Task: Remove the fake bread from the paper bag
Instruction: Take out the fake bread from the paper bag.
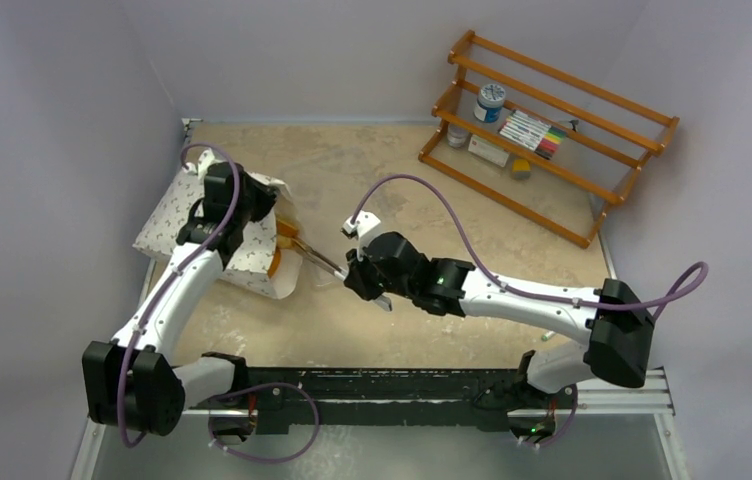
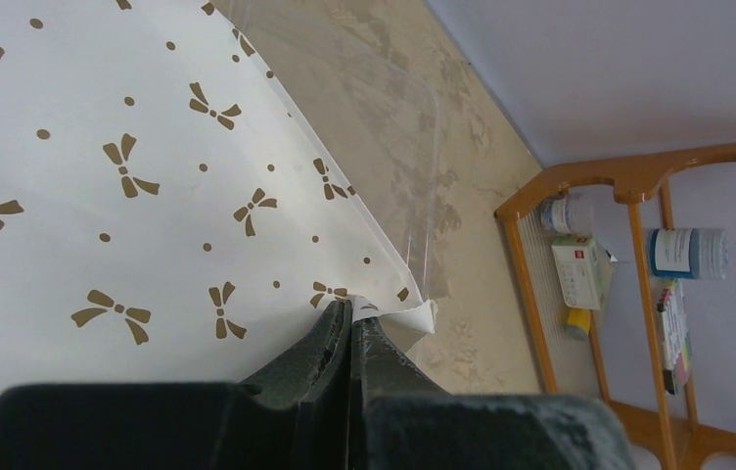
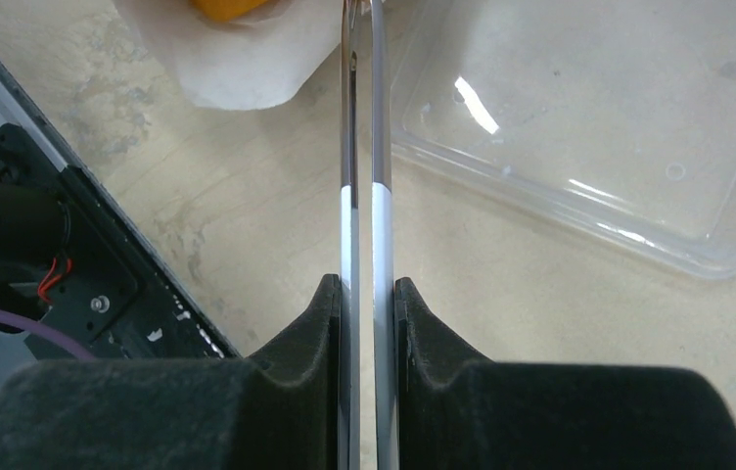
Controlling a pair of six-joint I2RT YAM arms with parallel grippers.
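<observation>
The white paper bag (image 1: 174, 215) with small brown bow marks lies at the left of the table, its mouth facing right. My left gripper (image 1: 252, 203) is shut on the bag's upper mouth edge; in the left wrist view my left gripper (image 2: 352, 311) pinches the paper (image 2: 100, 147). My right gripper (image 1: 357, 272) is shut on metal tongs (image 1: 314, 256), whose tips reach the bag mouth. In the right wrist view my right gripper (image 3: 365, 284) holds the tongs (image 3: 364, 147) pointing at an orange piece of fake bread (image 3: 227, 8) inside the bag's edge (image 3: 247, 69). Another orange pastry shows at the bag mouth.
A clear plastic tray (image 3: 589, 127) lies on the table right of the tongs, close to the bag mouth. A wooden rack (image 1: 552, 130) with a bottle, markers and small boxes stands at the back right. The black base rail (image 1: 402, 385) runs along the near edge.
</observation>
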